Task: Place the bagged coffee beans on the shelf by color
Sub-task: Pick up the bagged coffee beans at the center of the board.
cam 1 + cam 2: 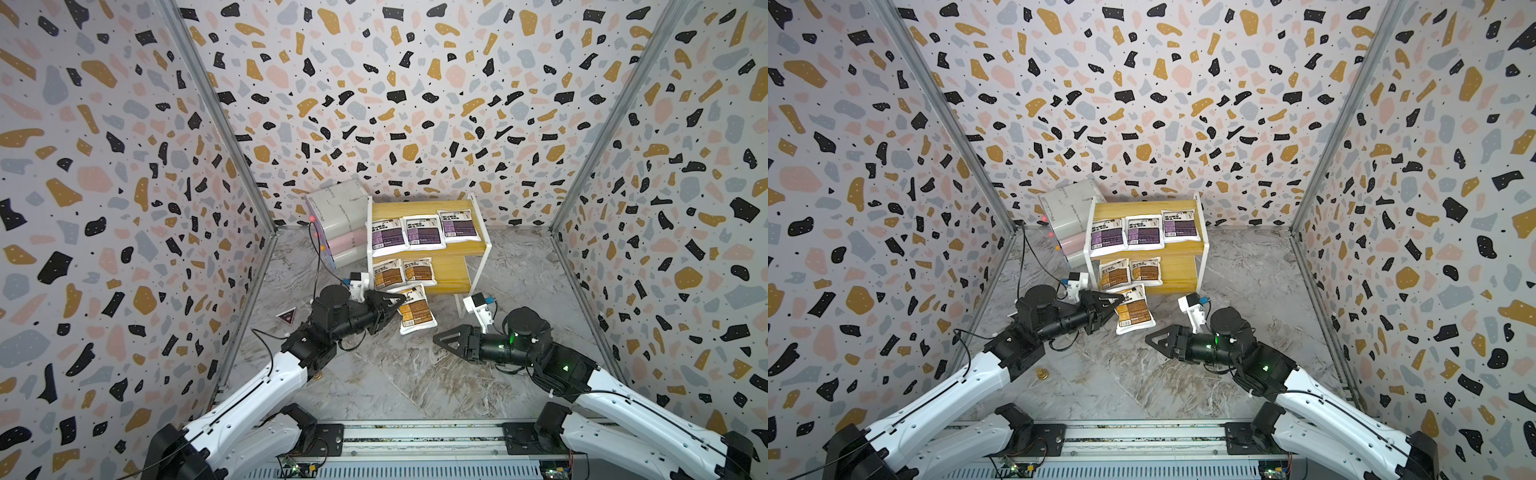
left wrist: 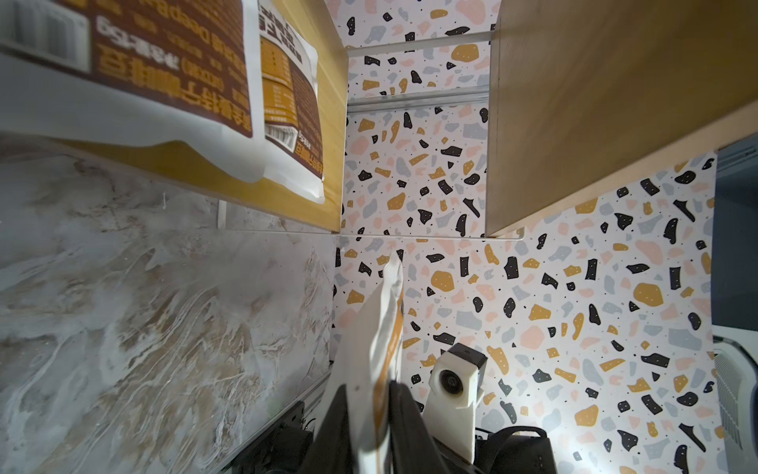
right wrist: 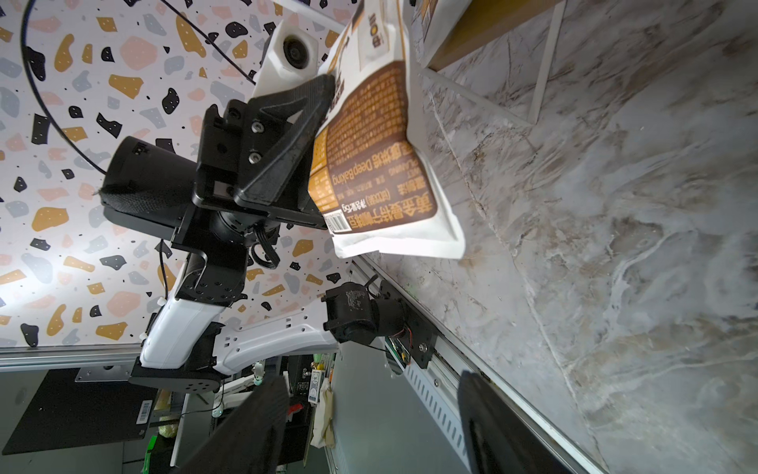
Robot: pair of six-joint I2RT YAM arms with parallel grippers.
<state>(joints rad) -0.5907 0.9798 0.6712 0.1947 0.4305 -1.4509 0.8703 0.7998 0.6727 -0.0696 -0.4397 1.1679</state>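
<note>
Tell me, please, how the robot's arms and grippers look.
The left arm and right arm have white links, black joints and black cables. The left gripper and right gripper are black with triangular fingers and white wrist cameras; green lights dot the right arm.

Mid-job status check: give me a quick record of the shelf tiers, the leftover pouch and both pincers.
upper tier: three purple pouches side by side on the shelf
lower tier: two brown pouches, bare board beside them
leftover: third brown pouch, off the shelf, in front of the lower tier
left pincer: shut on the third brown pouch's edge
right pincer: open, empty, apart from that pouch
</note>
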